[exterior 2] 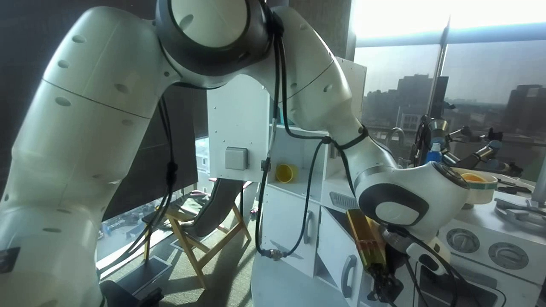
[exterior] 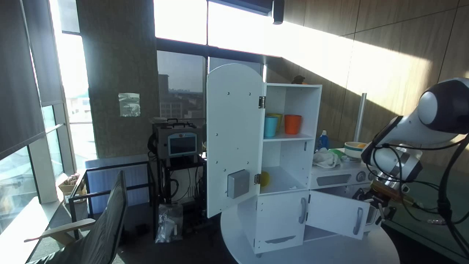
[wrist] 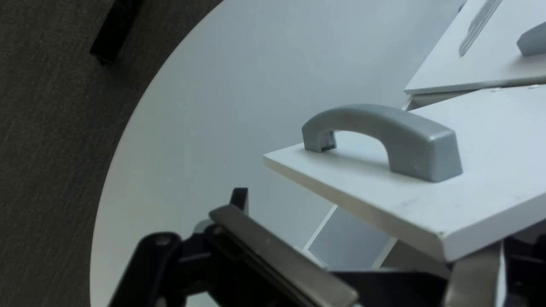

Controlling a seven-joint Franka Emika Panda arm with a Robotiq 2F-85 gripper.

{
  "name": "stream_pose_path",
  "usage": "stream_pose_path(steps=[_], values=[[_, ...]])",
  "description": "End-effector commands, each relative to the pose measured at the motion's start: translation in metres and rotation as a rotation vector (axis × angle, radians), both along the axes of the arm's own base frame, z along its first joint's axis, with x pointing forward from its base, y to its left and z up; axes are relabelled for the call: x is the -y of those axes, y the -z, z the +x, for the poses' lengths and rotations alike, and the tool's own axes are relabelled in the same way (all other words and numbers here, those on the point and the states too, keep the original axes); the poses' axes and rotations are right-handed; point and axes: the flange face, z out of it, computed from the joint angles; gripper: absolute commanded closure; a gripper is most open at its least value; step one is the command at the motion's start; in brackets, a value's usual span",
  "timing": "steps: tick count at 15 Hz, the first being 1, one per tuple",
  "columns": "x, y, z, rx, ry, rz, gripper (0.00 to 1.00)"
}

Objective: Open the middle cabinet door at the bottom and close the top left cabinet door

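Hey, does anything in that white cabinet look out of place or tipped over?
Yes. A yellow cup lies on its side in the middle compartment, its mouth facing outward, while the blue cup and orange cup one level up stand upright. I see no spill.

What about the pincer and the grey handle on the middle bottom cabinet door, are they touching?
Apart. The wrist view shows the grey handle clear of the pincer, with parts of the cabinet door and white tabletop visible between them.
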Motion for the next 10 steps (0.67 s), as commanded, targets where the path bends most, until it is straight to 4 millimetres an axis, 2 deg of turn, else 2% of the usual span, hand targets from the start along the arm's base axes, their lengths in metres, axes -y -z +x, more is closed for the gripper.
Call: stream_pose_path(steps=[1, 4, 10], values=[[-0.032, -0.01, 0.003, -0.04, -0.151, 0.005, 0.0], [-0.059, -0.005, 0.007, -0.097, -0.257, 0.01, 0.0], [-0.109, 0.004, 0.001, -0.2, -0.431, -0.037, 0.0]])
